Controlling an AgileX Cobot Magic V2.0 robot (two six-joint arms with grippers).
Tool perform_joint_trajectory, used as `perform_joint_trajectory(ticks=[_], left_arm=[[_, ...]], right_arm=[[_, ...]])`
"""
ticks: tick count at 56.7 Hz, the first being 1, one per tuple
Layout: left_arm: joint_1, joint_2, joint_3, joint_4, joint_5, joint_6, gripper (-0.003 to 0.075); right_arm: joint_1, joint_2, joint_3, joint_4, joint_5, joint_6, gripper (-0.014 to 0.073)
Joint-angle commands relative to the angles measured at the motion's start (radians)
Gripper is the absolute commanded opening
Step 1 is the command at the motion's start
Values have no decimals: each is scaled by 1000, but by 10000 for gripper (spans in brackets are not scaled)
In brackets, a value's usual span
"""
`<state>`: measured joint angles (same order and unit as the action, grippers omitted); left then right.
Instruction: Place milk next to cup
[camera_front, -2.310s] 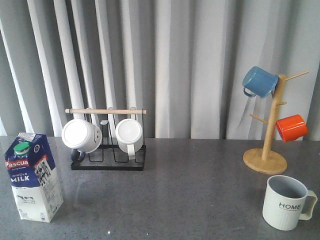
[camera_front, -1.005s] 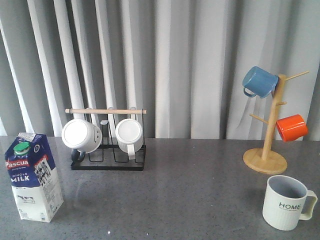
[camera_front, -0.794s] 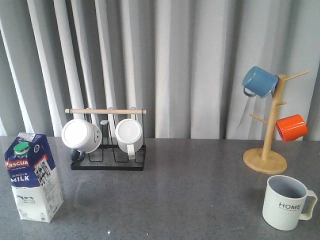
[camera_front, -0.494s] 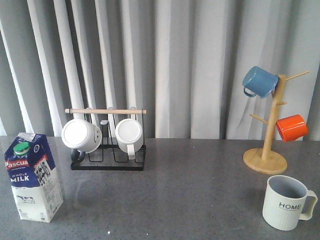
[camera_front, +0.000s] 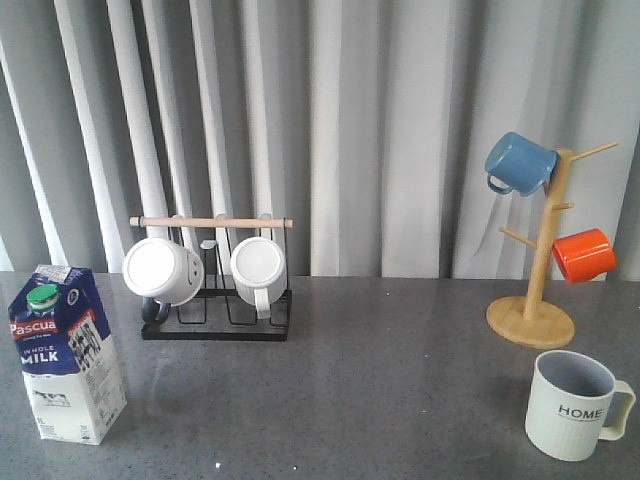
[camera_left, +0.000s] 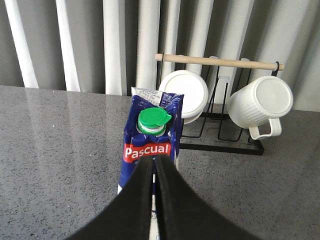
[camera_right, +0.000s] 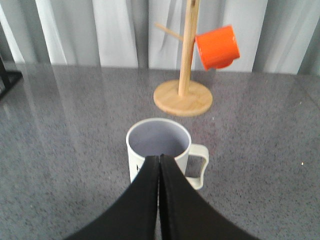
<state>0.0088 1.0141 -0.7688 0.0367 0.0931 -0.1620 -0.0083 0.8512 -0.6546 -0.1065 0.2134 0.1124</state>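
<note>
The milk (camera_front: 66, 353) is a blue and white carton with a green cap, standing upright at the table's front left. It shows again in the left wrist view as the milk (camera_left: 152, 135), just beyond my left gripper (camera_left: 153, 160), whose fingers are shut with nothing between them. The cup (camera_front: 574, 405), pale and ribbed with "HOME" on it, stands at the front right. In the right wrist view the cup (camera_right: 159, 142) sits just ahead of my right gripper (camera_right: 159, 159), also shut and empty. Neither gripper appears in the front view.
A black wire rack with a wooden bar (camera_front: 214, 278) holds two white mugs behind the milk. A wooden mug tree (camera_front: 535, 290) at the back right carries a blue mug (camera_front: 519, 164) and an orange mug (camera_front: 583, 255). Grey curtains close off the back.
</note>
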Motion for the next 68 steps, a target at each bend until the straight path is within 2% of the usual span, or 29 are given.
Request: perform_joint_trajectory(ticks=[1,14,20,24,32,40,47,54,68], left_arm=[[-1,70,-74,1,-83,-33,-6],[-1,133,-115,1,-141,-33,-2],[0,135,-115,1,-198,-32,19],[0,135,-115,1,-237,-32,50],[0,135,-115,1,-275,-32,181],[-3,135,-115,1,-297,-34,408],[-3,138,-115,1,-297,-34,583],[-3,138,-115,1,-289,-35,656],[-3,138,-115,1,-289,-35,608]], right_arm=[[-6,26,-37,-47,-103,-6,-8],[-6,37,-37,-36,-293,-6,-4],[-6,37,-37,-37,-317,-11,15],[-6,37,-37,-36,-315,-11,59],[-8,46,-37,-37,-299,-38,240],[-8,75,-37,-36,-258,-57,496],[-8,98,-37,-36,-248,-55,645],[-8,100,-37,-33,-271,-55,671],[-8,100,-37,-33,-359,-55,621]])
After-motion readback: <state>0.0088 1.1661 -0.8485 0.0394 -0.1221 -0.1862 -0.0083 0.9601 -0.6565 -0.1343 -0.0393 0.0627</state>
